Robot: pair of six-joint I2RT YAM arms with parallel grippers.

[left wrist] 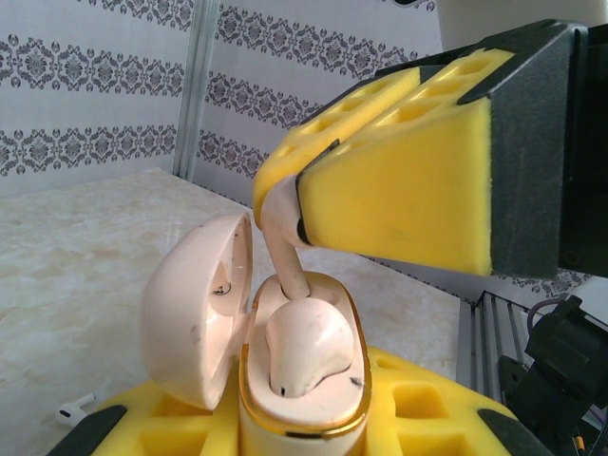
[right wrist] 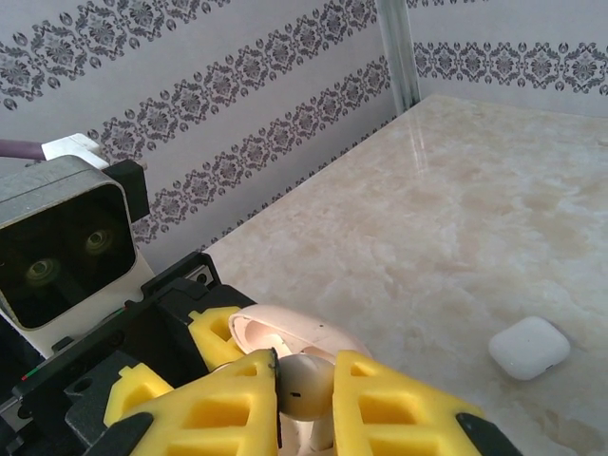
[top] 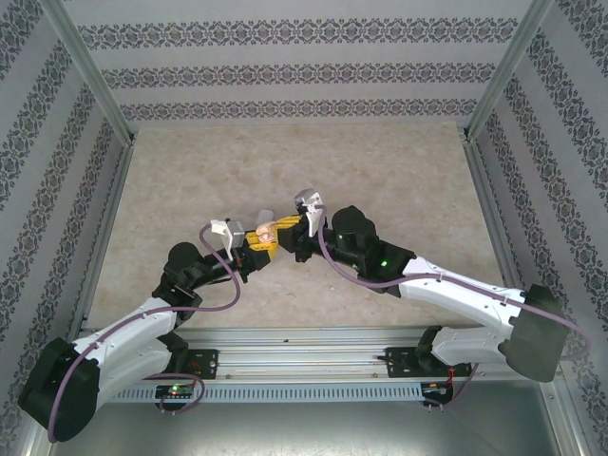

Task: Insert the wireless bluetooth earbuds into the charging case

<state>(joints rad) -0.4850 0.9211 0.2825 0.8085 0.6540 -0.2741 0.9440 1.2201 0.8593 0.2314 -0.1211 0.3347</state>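
Observation:
My left gripper (left wrist: 296, 423) is shut on the charging case (left wrist: 304, 404), a cream-white case with a gold rim, held upright with its lid (left wrist: 190, 318) swung open to the left. One earbud (left wrist: 309, 347) sits in the case. My right gripper (right wrist: 306, 389) is shut on a second earbud (right wrist: 306, 383), pinching its head between the yellow pads. That earbud's stem (left wrist: 288, 266) slants down into the case's other slot. From above, both grippers meet at the case (top: 267, 228) over mid-table.
A closed white pebble-shaped case (right wrist: 529, 347) lies on the marble tabletop (right wrist: 456, 218) beyond the grippers. A small white piece (left wrist: 76, 410) lies on the table beside the left gripper. Patterned walls and metal posts (right wrist: 397, 52) ring the table.

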